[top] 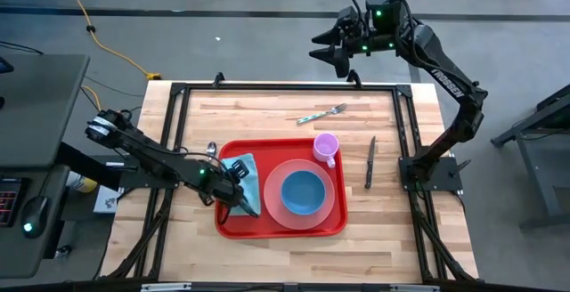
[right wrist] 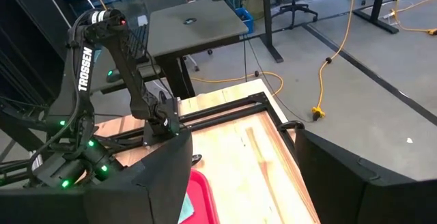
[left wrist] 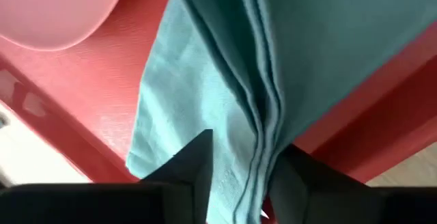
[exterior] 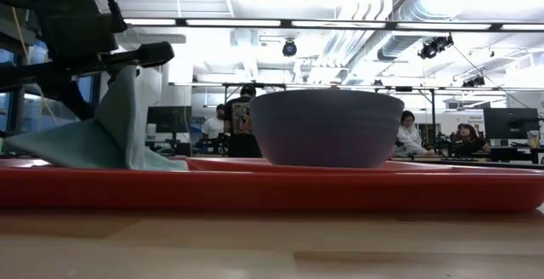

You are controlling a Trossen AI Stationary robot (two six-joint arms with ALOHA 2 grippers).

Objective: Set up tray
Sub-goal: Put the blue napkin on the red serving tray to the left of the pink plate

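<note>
The red tray (top: 223, 230) lies in the middle of the wooden table. On it a pink plate (top: 272, 198) carries a blue bowl (top: 303, 191), and a pink cup (top: 326, 146) stands at its far right corner. A teal napkin (top: 242, 169) lies on the tray's left part and rises in a peak (exterior: 126, 83). My left gripper (top: 244, 203) slants down over that peak, fingers apart. My right gripper (top: 322, 47) hangs open, high beyond the table's far edge, holding nothing. My left gripper comes at the napkin from above, slanting down, its fingers apart on either side of a gathered fold of several layers (left wrist: 263, 149). The fold lies against the inner side of one finger (left wrist: 293, 176); whether the other touches it I cannot tell. The napkin's lower part rests on the tray.
A fork (top: 322, 114) lies on the wood beyond the tray, and a knife (top: 370, 161) lies to the tray's right. A black frame (top: 267, 87) runs around the table. People sit and stand in the room behind.
</note>
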